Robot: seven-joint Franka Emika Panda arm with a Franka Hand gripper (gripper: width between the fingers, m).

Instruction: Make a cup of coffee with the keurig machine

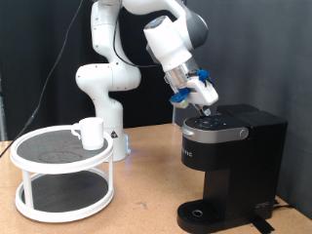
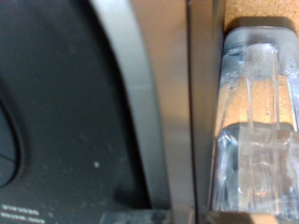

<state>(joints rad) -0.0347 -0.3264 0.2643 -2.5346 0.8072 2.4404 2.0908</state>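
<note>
The black keurig machine [image 1: 229, 161] stands at the exterior view's right, its lid down and its round drip tray [image 1: 202, 213] bare. My gripper [image 1: 208, 110] points down at the front of the lid, touching it or just above it. Nothing shows between its fingers. The white cup [image 1: 92, 133] stands on the top shelf of a round stand at the exterior view's left, far from the gripper. The wrist view is filled at close range by the machine's black lid [image 2: 56, 112], a silver band [image 2: 140, 103] and the clear water tank [image 2: 257, 121]; no fingers show there.
The white two-tier round stand [image 1: 63, 156] with dark mesh shelves sits at the left on the wooden table [image 1: 146, 210]. The robot's white base [image 1: 102, 88] stands behind it. A black curtain hangs at the back.
</note>
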